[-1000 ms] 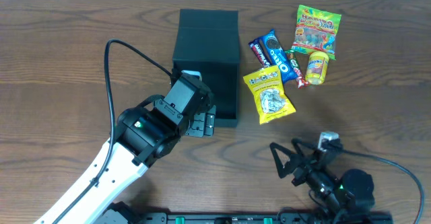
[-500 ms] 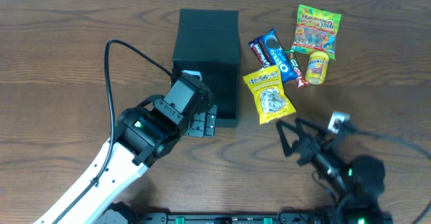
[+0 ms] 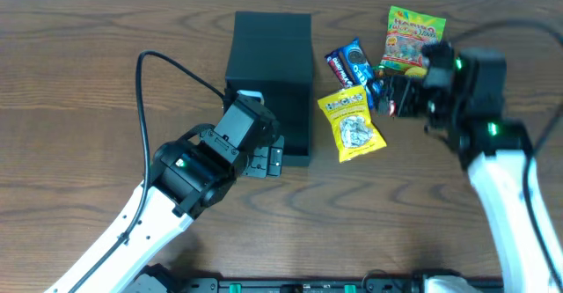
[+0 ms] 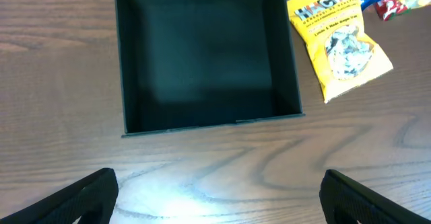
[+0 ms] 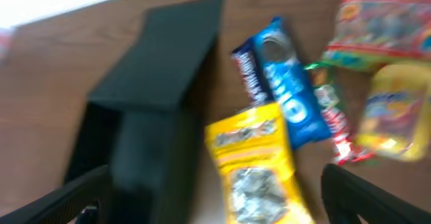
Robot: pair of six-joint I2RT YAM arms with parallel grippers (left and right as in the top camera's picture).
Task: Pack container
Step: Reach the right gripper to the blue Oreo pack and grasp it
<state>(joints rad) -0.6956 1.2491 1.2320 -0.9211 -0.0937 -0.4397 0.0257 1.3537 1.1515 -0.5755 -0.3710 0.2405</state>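
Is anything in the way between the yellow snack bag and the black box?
No, nothing visible. The yellow snack bag lies flat just beside the open container, with only bare table between them, and the container looks empty inside.

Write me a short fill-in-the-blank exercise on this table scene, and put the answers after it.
1. Inside, the container is ____.
2. The snack packet lying closest to the container is coloured ____.
3. The left gripper and the right gripper both have their jaws ____.
Answers: empty; yellow; open.
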